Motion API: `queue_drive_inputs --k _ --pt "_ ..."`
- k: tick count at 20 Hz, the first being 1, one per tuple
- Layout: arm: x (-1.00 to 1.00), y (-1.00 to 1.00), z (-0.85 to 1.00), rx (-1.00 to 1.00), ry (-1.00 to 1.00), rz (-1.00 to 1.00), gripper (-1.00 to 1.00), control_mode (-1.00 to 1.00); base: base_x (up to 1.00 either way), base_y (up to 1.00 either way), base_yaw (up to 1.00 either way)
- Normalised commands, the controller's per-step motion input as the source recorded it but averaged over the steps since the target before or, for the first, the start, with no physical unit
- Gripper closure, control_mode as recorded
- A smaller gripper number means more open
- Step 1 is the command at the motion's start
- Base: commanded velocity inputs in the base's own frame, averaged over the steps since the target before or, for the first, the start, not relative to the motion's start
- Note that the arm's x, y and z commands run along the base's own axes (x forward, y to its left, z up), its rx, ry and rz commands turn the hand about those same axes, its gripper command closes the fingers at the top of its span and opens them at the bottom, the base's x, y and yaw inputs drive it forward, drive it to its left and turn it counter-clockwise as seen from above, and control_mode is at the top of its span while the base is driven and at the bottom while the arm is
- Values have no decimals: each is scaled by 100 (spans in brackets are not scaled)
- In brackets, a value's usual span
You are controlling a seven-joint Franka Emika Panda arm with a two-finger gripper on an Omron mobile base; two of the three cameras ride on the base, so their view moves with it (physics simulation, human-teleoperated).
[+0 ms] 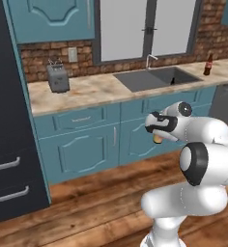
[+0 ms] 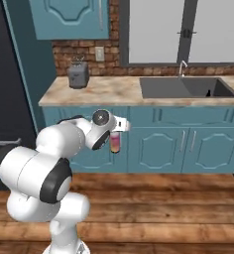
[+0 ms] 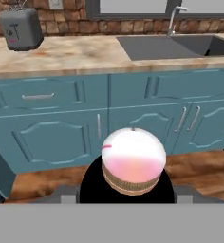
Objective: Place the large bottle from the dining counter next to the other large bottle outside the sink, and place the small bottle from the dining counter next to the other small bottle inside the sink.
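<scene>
Large bottle point(image 2: 115, 143): pink-to-yellow cylinder, white cap, carried in hand point(image 2: 116, 133) over wooden floor, short of sink point(image 2: 188, 88) table point(image 2: 101, 92). Hand closed around body. Likely rigid, smooth, slippery, light; best held mid-body.

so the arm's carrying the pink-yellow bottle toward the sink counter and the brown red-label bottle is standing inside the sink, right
Not quite. The brown red-label bottle stands on the counter beside the sink, not inside it, as the left base view shows. The pink-yellow bottle is indeed carried.
</scene>
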Motion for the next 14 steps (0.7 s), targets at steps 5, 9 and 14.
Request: queue_drive_inputs --k 5,9,14 --pt "0 0 0 0 0 0 100 100 56 -66 -3" --pt "0 0 0 0 0 0 100 100 47 -63 -2" --pt "0 0 0 0 0 0 100 100 49 -70 -2"
